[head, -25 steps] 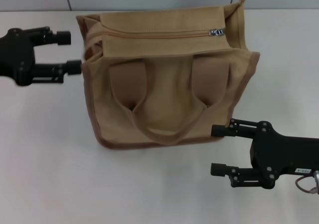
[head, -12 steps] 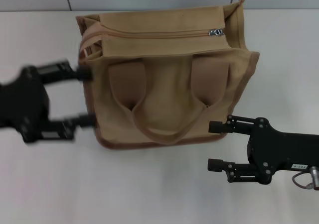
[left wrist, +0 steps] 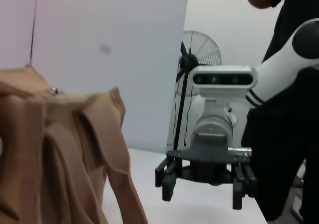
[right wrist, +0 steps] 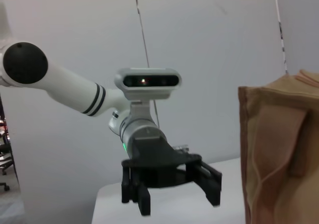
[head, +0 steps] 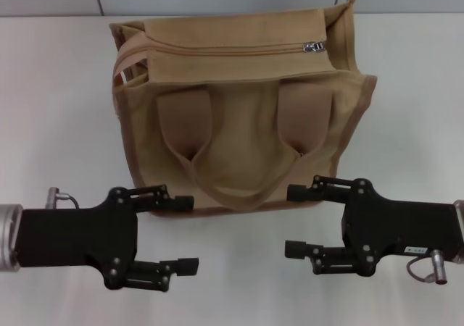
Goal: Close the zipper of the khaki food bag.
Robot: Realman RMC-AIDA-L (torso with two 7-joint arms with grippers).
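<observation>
At the near table edge, the left gripper (head: 185, 233) and the right gripper (head: 293, 221) face each other, both wide open and empty. Behind them stands the khaki food bag (head: 243, 134). Its zipper (head: 232, 48) shows only from above, with the silver tab (head: 315, 47) at the right end.

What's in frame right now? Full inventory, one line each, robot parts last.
khaki food bag: 1, khaki-tan with brown piping, middle of the table, far side of both hands.
strap handles: 2, tan; one lies on the bag's near face, the other shows at its left end.
zipper: 1, tan, runs along the bag's top; silver pull tab at its right end.
table: 1, white, under everything.
fan: 1, dark, background of the left wrist view.
person: 1, dark clothes, edge of the left wrist view.
left hand: 1, black, open, near the bag's near-left corner.
right hand: 1, black, open, near the bag's near-right corner.
</observation>
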